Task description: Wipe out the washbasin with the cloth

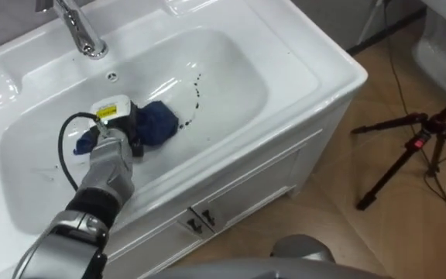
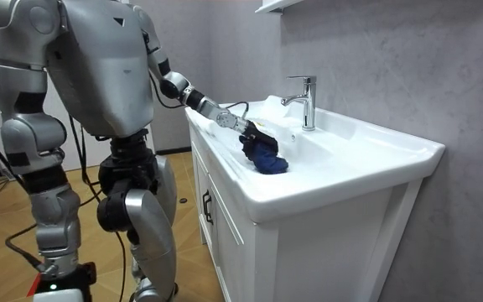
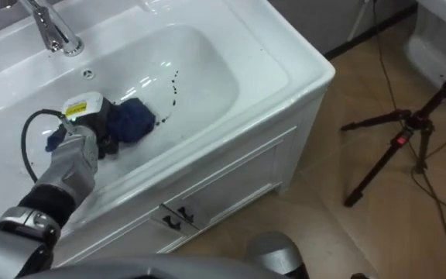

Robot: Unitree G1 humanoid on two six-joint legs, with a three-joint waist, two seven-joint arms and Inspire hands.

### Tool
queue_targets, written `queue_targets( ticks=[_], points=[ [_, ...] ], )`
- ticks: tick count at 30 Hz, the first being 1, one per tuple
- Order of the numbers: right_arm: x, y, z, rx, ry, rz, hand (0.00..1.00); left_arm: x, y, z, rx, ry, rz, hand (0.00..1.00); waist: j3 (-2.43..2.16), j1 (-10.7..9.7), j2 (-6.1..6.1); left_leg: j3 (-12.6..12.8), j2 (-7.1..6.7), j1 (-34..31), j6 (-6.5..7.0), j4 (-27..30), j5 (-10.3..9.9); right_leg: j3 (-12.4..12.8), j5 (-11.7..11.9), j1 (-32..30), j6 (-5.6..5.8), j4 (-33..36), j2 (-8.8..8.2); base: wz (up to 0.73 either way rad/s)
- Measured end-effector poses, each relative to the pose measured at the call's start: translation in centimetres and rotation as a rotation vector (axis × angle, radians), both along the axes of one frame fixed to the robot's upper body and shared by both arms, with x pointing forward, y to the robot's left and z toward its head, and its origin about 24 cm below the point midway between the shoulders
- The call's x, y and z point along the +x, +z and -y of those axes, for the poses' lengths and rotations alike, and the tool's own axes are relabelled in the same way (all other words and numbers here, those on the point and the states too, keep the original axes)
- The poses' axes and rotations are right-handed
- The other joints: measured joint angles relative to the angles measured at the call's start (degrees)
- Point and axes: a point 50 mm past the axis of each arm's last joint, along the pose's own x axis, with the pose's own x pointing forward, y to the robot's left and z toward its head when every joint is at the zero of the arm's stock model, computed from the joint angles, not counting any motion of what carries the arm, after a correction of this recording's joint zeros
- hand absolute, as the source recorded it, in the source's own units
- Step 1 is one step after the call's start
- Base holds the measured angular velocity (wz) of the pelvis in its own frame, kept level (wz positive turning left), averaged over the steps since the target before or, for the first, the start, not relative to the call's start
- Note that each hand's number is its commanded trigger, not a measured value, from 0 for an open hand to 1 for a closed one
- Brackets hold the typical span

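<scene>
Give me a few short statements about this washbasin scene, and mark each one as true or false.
1. The left hand holds a blue cloth inside the basin. True.
2. Water runs from the faucet. False: no stream shows under it.
3. Dark marks lie on the basin's surface beside the cloth. True.
4. The cabinet doors under the basin stand open. False: they are shut.
5. The tripod stands on the basin's rim. False: it stands on the wooden floor, apart from the cabinet.
</scene>
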Motion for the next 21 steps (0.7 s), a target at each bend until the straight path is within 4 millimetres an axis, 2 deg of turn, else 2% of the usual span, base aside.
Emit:
queue_targets(
  ticks=[3,6,10,21],
  points=[
    [-0.2,0.0,0.0,0.007,0.0,0.0,0.0,1.4,0.8,0.2,-0.032,0.011,0.032,1.0,0.1,-0.99,0.45,1.1,0.08,-0.7,0.01,0.28,0.0,0.61,0.7,-0.82,0.04,-0.45,0.13,-0.2],
    [-0.4,0.0,0.0,0.009,-0.004,0.002,0.0,2.0,1.3,0.5,-0.046,-0.007,0.057,1.0,-0.14,-2.41,1.13,1.54,0.08,-0.57,0.01,0.42,0.02,1.12,1.04,-0.7,0.05,-0.76,0.19,-0.17],
    [-0.4,0.0,0.0,0.017,-0.019,0.015,0.0,2.5,2.1,1.0,-0.065,-0.03,0.113,1.0,-0.33,-3.86,1.42,1.78,0.05,-0.3,0.0,0.4,0.02,1.68,1.04,-0.66,0.06,-0.81,0.29,-0.07],
    [-0.2,-0.1,-0.2,0.05,-0.017,0.02,0.0,4.4,4.7,2.9,-0.143,-0.11,0.223,1.0,-0.12,-4.18,1.12,1.76,-0.03,0.19,0.01,0.41,0.02,2.14,1.21,-0.4,0.28,-0.86,0.42,0.0]
  ],
)
